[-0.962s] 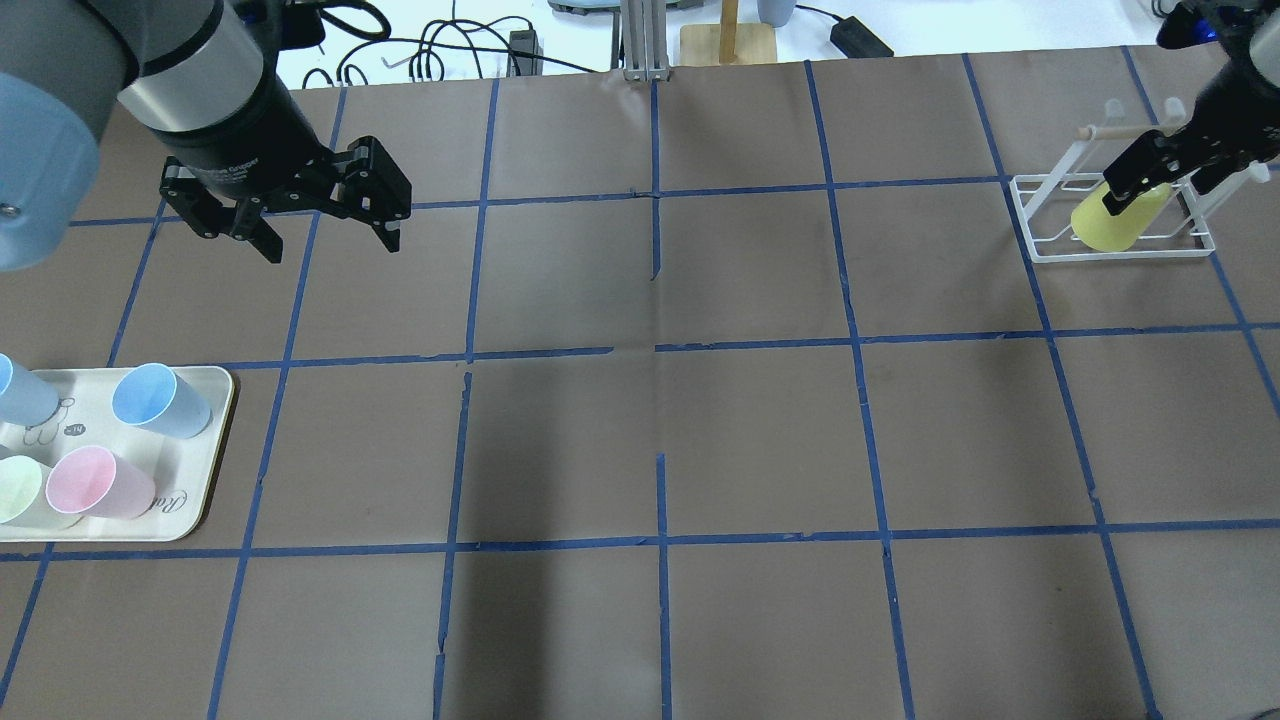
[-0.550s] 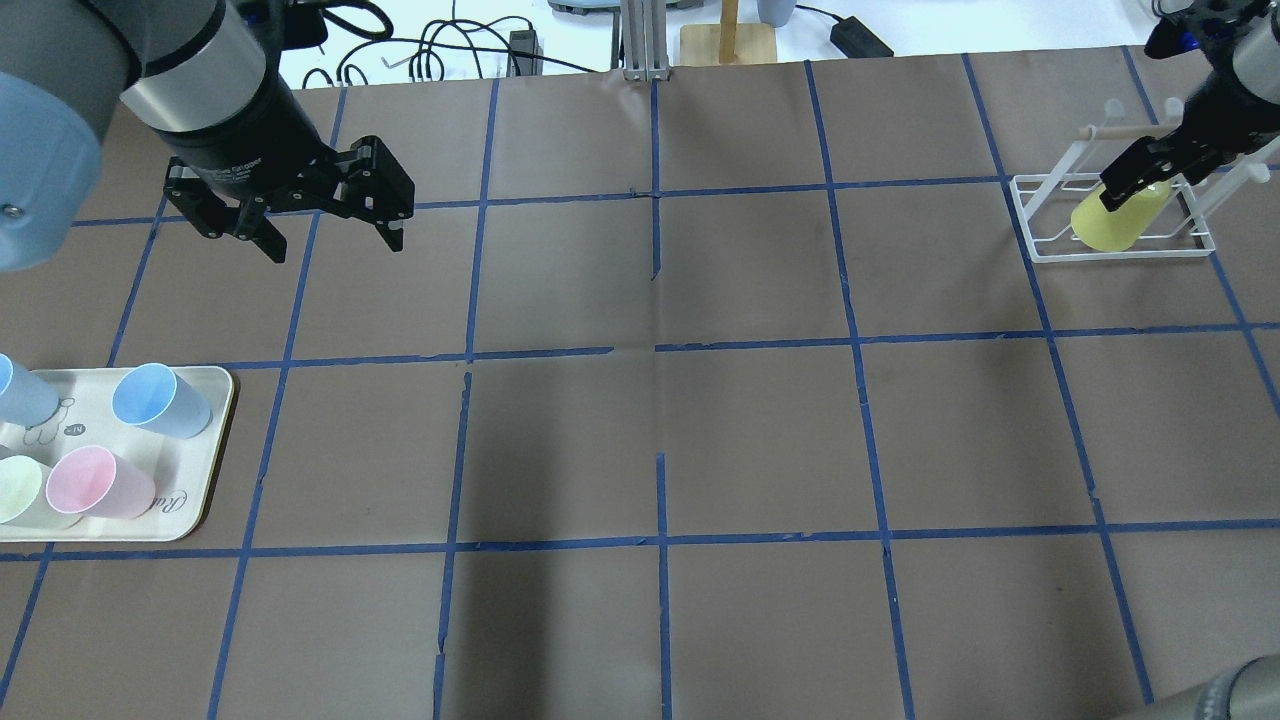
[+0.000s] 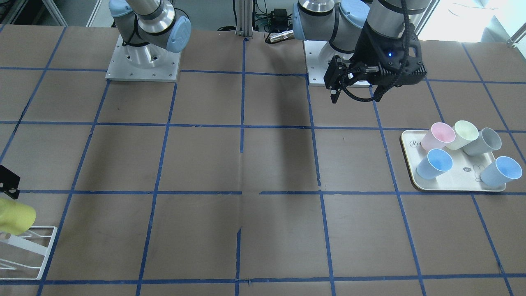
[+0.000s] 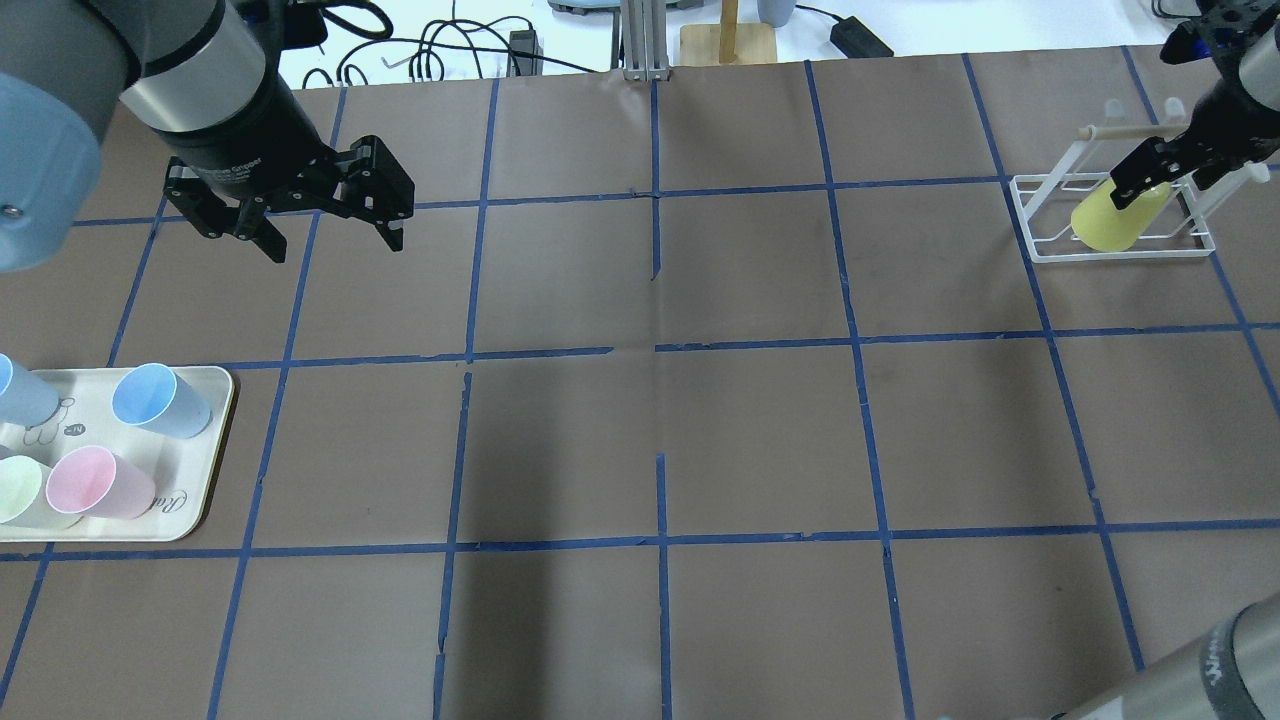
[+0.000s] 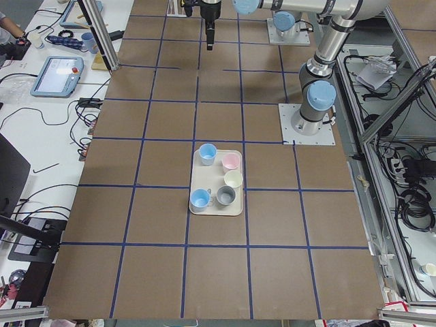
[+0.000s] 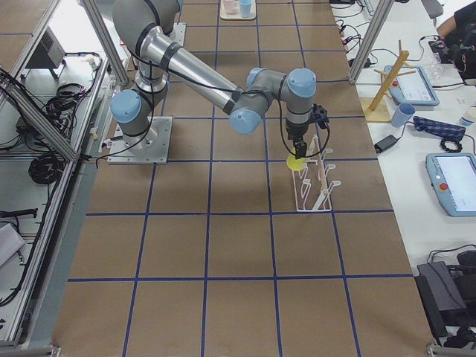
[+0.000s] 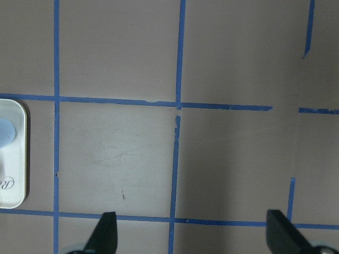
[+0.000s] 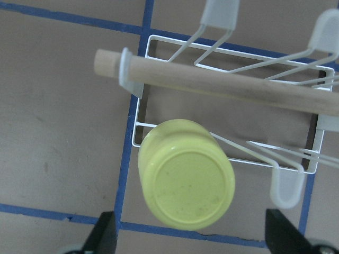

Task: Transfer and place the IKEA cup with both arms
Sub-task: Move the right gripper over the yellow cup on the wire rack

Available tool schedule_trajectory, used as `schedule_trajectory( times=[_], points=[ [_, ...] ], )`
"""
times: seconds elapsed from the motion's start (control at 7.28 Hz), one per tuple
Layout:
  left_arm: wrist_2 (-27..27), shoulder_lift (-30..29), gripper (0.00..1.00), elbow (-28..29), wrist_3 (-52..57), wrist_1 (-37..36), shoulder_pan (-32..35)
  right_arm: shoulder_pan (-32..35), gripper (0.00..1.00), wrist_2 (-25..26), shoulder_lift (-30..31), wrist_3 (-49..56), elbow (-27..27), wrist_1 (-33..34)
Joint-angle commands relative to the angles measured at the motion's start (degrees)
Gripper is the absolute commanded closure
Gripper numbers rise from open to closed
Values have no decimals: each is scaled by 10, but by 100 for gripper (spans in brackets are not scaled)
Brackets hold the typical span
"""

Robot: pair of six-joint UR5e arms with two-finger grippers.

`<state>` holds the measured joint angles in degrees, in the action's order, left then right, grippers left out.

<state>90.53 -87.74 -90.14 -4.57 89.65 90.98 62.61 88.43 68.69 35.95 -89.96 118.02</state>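
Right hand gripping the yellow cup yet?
No, the right hand's fingers stand wide apart, clear of the yellow cup on either side.

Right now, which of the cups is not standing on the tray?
The bright yellow cup: it hangs tilted, base up, on the white rack, below the right gripper. The other five cups stand on the tray.

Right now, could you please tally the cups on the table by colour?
light blue cups: 2
pink cup: 1
pale cream cup: 1
grey cup: 1
bright yellow cup: 1
Total: 6
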Motion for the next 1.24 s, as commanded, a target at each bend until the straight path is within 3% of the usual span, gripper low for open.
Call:
schedule_trajectory(
  times=[0.0, 1.1],
  points=[
    [1, 0, 0, 0, 0, 0, 0, 5, 0, -2, -13, -67, 11, -6],
    [1, 0, 0, 0, 0, 0, 0, 17, 0, -7, -47, -65, 42, -2]
  ],
)
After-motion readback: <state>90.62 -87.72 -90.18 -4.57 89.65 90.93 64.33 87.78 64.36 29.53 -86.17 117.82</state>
